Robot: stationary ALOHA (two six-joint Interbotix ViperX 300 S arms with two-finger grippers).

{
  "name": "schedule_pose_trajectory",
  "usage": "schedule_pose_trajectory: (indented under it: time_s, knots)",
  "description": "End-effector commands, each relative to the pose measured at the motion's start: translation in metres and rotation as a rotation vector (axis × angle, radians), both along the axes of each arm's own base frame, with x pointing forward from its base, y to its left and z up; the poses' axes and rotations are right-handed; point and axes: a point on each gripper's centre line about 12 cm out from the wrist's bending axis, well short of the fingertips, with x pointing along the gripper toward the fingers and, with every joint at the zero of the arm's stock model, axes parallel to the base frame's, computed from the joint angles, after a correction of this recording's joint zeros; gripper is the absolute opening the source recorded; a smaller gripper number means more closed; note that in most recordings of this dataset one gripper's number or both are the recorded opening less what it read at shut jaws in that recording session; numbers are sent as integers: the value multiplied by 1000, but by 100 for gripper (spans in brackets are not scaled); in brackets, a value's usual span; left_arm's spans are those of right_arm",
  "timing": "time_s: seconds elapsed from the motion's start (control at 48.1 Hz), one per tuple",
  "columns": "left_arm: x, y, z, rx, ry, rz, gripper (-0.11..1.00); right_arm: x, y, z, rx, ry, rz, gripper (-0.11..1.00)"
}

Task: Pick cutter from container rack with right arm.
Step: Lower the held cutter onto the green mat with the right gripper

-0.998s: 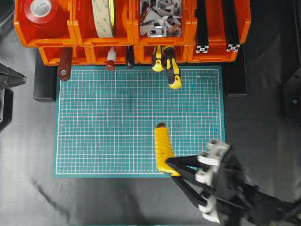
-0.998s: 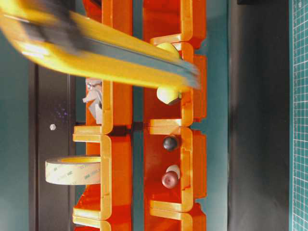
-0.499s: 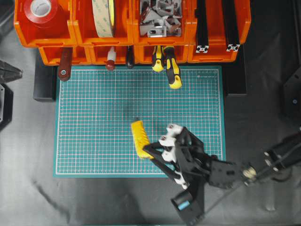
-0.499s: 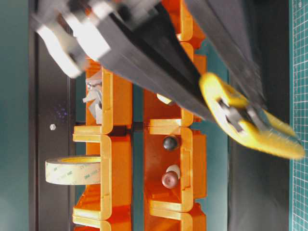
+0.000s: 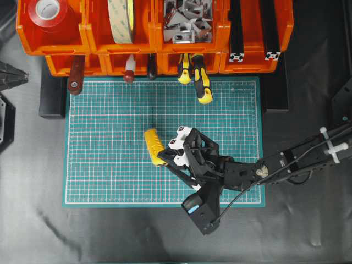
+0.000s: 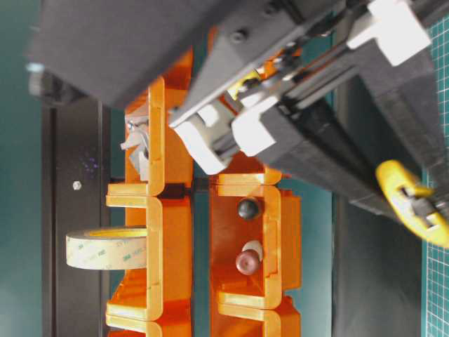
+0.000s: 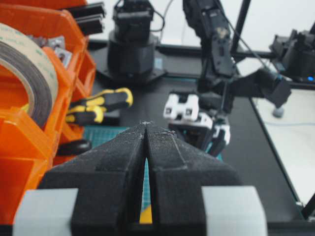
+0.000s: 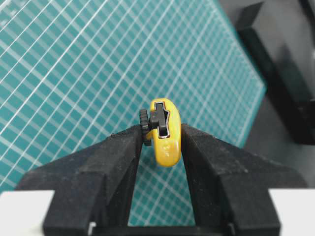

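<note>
The yellow cutter (image 5: 152,144) is clamped at its rear end between the fingers of my right gripper (image 5: 164,160), over the middle of the green mat (image 5: 110,137) and well clear of the orange container rack (image 5: 154,55). In the right wrist view the cutter's butt end (image 8: 165,132) with its black wheel sits pinched between the two black pads (image 8: 123,157), mat grid beneath. At table level the cutter's end (image 6: 414,210) shows at the right edge. My left gripper (image 5: 10,77) stays at the far left, fingertips (image 7: 146,127) pressed together, holding nothing.
Upper bins hold red tape (image 5: 48,11), a beige tape roll (image 5: 122,19), metal brackets (image 5: 187,19) and black rails (image 5: 250,27). Yellow-and-black screwdriver handles (image 5: 199,80) and dark handles (image 5: 76,77) stick out of the lower bins over the mat's far edge.
My right arm has carried the cutter from the mat's front edge leftward toward its middle, rolling the wrist so the cutter looks shorter. The left arm has shifted slightly.
</note>
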Motion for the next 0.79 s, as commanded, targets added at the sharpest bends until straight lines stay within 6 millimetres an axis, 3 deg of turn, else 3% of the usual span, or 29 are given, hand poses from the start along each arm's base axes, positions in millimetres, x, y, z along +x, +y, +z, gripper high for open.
schedule_pose_trajectory:
  time_s: [0.0, 0.437, 0.769]
  knots:
    - [3, -1, 5, 0, -18, -6, 0, -1, -1, -1, 3, 3, 5, 27]
    - [4, 0, 3, 0, -14, 1, 0, -3, -18, -39, 8, 96, -41, 26]
    - [3, 0, 4, -12, -14, 4, 0, -11, -17, -44, 57, 123, -60, 26]
